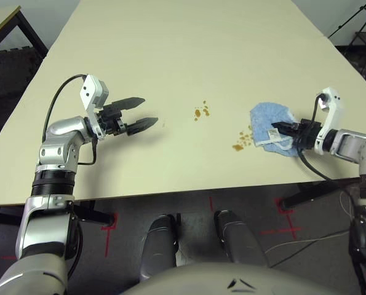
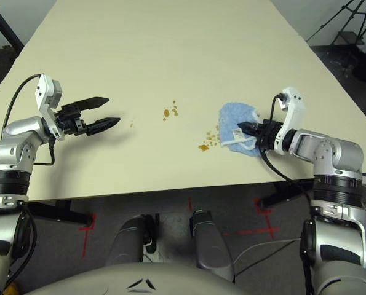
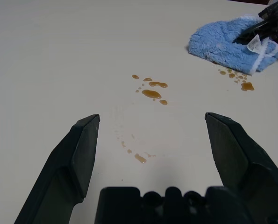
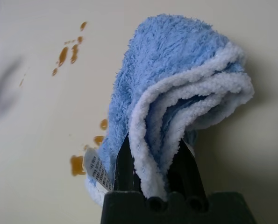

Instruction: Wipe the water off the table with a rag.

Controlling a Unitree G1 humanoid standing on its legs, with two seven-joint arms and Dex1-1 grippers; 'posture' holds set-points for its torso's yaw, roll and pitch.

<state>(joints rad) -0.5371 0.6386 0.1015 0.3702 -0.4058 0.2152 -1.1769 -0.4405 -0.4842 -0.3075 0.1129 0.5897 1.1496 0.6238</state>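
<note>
Right gripper had its fingers clamped on the white-hemmed edge of the rag; the rest of the cloth lay bunched on the desk past the fingertips. Left gripper hovered over the desk on the left, fingers spread wide, holding nothing.

Water sat in three spots: one cluster just beside the rag's left edge, nearly touching it; a second cluster further left near the desk's middle; a few faint specks close in front of the left gripper.

Step in hand, by my read: starting the wipe. To do it well, the right arm probably needed to press the rag flat, not drag it by the pinched hem, so the terry face met the drops. Sweep left through the near cluster first, then on to the middle one. The grip looked narrow, so the cloth could roll or fold under. The left gripper stood near the sweep's end and might need to clear off.
</note>
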